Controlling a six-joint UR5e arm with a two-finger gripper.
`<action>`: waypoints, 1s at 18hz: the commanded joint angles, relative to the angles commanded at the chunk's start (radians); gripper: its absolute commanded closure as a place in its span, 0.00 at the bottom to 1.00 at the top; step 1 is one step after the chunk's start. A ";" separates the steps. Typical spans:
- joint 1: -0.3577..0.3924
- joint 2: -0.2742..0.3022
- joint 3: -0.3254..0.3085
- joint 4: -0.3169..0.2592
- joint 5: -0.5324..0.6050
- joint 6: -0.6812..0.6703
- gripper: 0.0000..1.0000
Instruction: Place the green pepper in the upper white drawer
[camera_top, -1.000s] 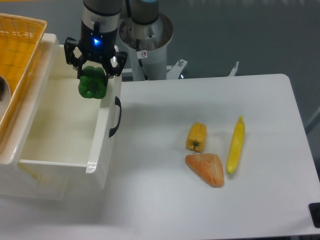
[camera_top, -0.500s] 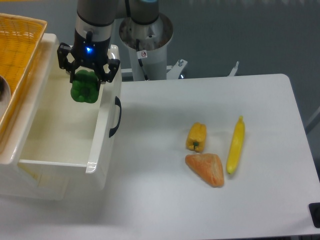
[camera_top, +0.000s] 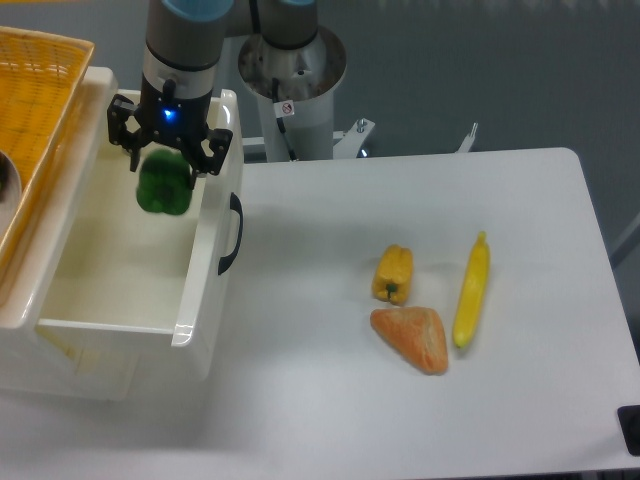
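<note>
Gripper (camera_top: 164, 160) positioned over the far part of the upper white drawer (camera_top: 205, 270), at the far-left corner of the table (camera_top: 330, 420), fingers pointed down, blue indicator lit on the wrist housing. Fingers opened around the top of the green pepper (camera_top: 165, 187), one black finger visible on each side of it. Green pepper released inside the outline of the drawer opening, near the front panel, clear of the drawer floor as far as can be judged; contact with the inner wall cannot be determined. Drawer pulled out toward the right, curved black handle (camera_top: 231, 234) on the front panel facing the centre of the table. Yellow wicker basket (camera_top: 35, 110) resting on top of the cabinet at the left edge, just beside the drawer opening. Yellow pepper (camera_top: 393, 273) lying toward the right half of the table, orange wedge-shaped item (camera_top: 411, 338) just in front of it, nearly touching. Long yellow item (camera_top: 471, 290) lying just to the right of both, running front to back. Robot base column (camera_top: 292, 80) mounted at the far edge of the table.
</note>
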 joint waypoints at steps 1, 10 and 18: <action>-0.003 0.000 0.002 0.000 0.000 0.000 0.00; 0.060 0.006 0.023 0.124 0.012 0.053 0.00; 0.089 0.009 0.023 0.109 0.080 0.199 0.00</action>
